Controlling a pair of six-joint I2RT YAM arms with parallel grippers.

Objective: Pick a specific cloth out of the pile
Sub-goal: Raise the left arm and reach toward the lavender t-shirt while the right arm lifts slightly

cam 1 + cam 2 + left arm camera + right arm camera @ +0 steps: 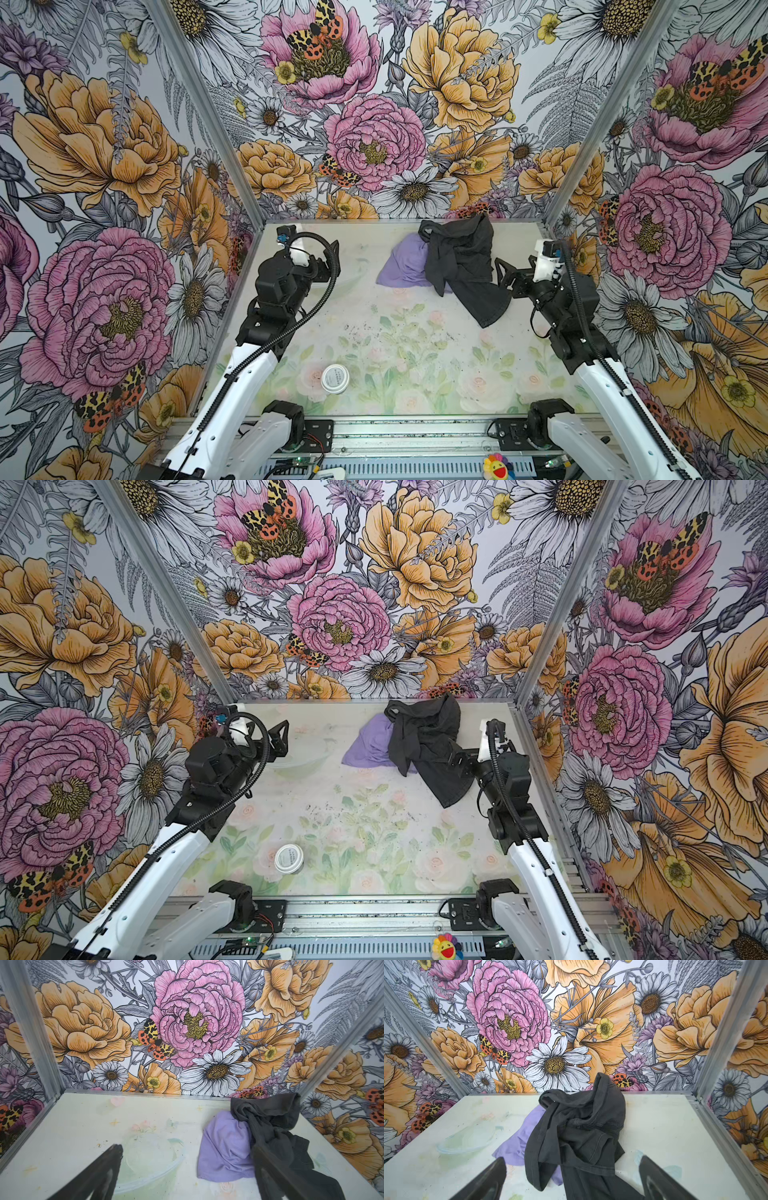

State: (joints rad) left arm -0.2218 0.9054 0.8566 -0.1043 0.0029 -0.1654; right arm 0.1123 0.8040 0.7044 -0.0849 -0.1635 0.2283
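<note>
Lidded white jar (pixel 334 378); lavender cloth (pixel 401 266) under charcoal cloth (pixel 461 257); left fingers (pixel 108 1167), right fingers (pixel 488 1182) spread, empty

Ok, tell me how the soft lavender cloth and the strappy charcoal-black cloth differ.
The soft lavender cloth is pale, a smooth rounded mound; the strappy charcoal-black cloth is dark, creased and sprawls longer. The charcoal-black cloth lies on top; the lavender cloth is partly buried beneath. Both are limp fabric, touching each other.
</note>
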